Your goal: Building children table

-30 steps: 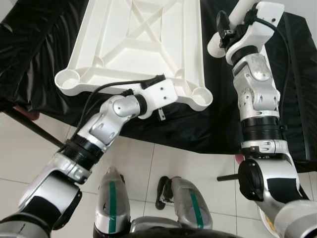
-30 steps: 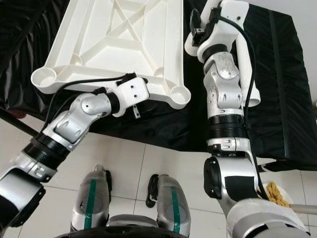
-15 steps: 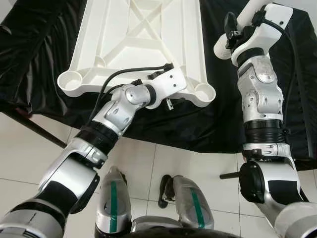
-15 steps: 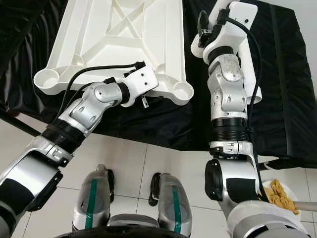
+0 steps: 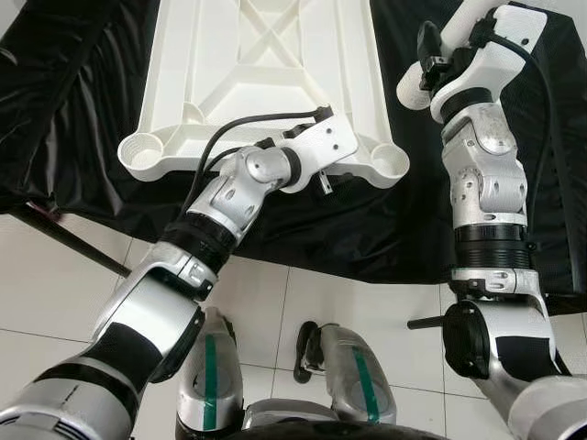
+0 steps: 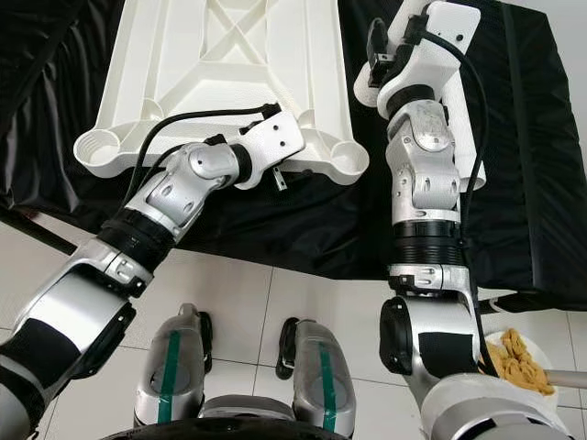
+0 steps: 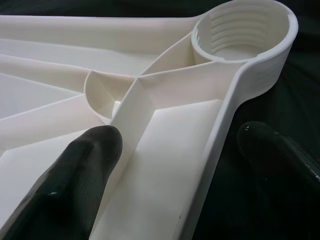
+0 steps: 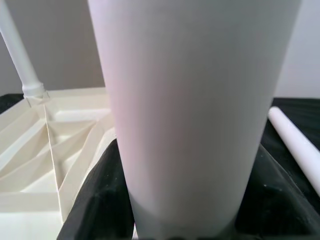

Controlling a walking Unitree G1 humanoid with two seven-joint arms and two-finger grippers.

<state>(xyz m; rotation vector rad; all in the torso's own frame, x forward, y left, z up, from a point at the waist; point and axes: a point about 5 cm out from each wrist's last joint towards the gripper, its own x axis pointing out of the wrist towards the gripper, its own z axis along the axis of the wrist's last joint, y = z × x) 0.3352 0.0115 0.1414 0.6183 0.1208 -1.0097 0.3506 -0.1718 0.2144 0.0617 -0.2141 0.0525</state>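
The white tabletop (image 5: 266, 73) lies upside down on a black cloth, ribs showing. My left gripper (image 7: 177, 140) is open at its near edge, astride the rim. One finger (image 7: 80, 170) rests over the ribbed inside, the other (image 7: 275, 155) outside over the cloth. The threaded corner socket (image 7: 240, 30) is just ahead of them. My right gripper (image 5: 438, 57) is raised to the right of the tabletop, shut on a white table leg (image 8: 195, 100) that stands upright in it. Another leg (image 8: 20, 55) stands at a far corner.
A loose white leg (image 8: 295, 145) lies on the cloth (image 5: 83, 82) to the right. An empty socket (image 5: 139, 151) is at the near left corner. A dark pole (image 5: 64, 240) slants over the tiled floor at left. A bowl of snacks (image 6: 518, 362) sits low right.
My left gripper has slid to the right along the tabletop's near edge toward the right corner socket. The right arm with its leg has barely moved.
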